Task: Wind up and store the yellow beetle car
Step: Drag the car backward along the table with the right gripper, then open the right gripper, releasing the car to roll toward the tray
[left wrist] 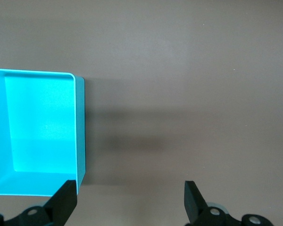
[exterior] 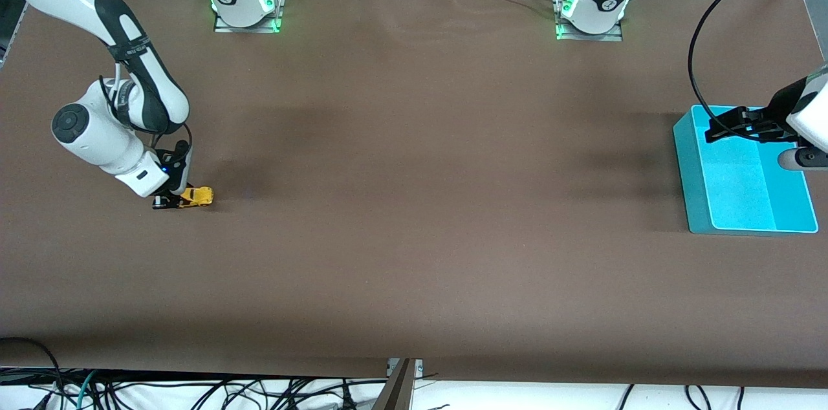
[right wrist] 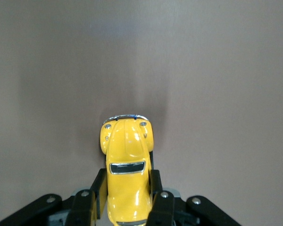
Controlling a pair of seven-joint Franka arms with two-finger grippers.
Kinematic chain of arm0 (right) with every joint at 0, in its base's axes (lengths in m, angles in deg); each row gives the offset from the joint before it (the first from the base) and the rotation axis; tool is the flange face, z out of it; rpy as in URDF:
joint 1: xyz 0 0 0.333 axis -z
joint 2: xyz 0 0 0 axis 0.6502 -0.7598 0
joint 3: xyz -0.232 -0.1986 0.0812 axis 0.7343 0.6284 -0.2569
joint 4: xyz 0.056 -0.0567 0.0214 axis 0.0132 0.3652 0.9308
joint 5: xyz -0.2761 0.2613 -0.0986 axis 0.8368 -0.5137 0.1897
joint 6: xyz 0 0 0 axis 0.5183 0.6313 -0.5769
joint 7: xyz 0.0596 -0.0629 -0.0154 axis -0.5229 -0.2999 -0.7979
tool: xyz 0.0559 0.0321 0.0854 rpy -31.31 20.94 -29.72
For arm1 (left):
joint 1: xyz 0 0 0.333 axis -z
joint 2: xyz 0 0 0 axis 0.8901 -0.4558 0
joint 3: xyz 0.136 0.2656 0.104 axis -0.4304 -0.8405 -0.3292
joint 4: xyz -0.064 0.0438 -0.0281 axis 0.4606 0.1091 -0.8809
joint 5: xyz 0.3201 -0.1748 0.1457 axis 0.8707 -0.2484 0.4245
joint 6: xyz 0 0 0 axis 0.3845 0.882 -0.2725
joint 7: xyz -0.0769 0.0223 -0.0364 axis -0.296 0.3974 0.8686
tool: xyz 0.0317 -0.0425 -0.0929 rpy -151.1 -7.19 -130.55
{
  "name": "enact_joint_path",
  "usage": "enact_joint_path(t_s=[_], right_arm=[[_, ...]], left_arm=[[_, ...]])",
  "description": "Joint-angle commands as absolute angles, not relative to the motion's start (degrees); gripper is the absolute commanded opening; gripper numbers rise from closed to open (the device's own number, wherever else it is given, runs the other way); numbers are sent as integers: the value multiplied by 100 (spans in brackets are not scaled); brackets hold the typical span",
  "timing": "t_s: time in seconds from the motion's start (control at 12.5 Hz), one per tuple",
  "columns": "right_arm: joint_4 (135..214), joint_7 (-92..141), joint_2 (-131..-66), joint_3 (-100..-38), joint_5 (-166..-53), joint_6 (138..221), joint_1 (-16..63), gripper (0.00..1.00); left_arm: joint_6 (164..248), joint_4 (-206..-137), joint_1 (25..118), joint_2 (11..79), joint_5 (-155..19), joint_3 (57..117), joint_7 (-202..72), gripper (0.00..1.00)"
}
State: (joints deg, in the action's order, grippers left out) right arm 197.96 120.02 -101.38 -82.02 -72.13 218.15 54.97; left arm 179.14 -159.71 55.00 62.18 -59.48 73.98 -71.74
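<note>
The yellow beetle car (exterior: 197,196) sits on the brown table (exterior: 414,203) at the right arm's end, pinched at its sides by the right gripper (exterior: 173,200), whose fingers (right wrist: 100,190) are closed snug against the body. Well apart, the left gripper (exterior: 719,129) hangs spread wide with nothing in it, over the turquoise tray (exterior: 692,177), which has nothing in it.

Right claw (right wrist: 127,195) low at table, clamped — left claw (left wrist: 129,197) spread, waiting.
</note>
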Motion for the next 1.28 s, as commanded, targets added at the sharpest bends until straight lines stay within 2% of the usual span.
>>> enact_joint_path(t_s=[0.0,0.16,0.24,0.4,0.48,0.96,1.2], right_arm=[[19802,12236,-10596,-8135,-7177,21927,5620,4],[19689,12158,-10579,-8143,-7186,21874,5611,7],[19592,12149,-10570,-8161,-7194,21744,5603,12],[19312,12000,-10561,-8257,-7212,21366,5594,60],[19162,11895,-10544,-8371,-7221,21112,5594,100],[18336,11604,-10228,-8784,-7159,19846,5532,100],[18264,11087,-9509,-8785,-7203,19249,5506,100]], left_arm=[[17789,-15851,5489,6208,-6016,7398,-7285,100],[17702,-15851,5480,6217,-6016,7390,-7285,100],[17579,-15860,5480,6234,-6008,7398,-7276,100],[17578,-15851,5532,6217,-6008,7520,-7197,100],[17595,-15851,5533,6217,-6016,7539,-7206,100],[17578,-15851,5533,6208,-5999,7539,-7215,100],[17578,-15851,5533,6217,-6008,7530,-7215,100]])
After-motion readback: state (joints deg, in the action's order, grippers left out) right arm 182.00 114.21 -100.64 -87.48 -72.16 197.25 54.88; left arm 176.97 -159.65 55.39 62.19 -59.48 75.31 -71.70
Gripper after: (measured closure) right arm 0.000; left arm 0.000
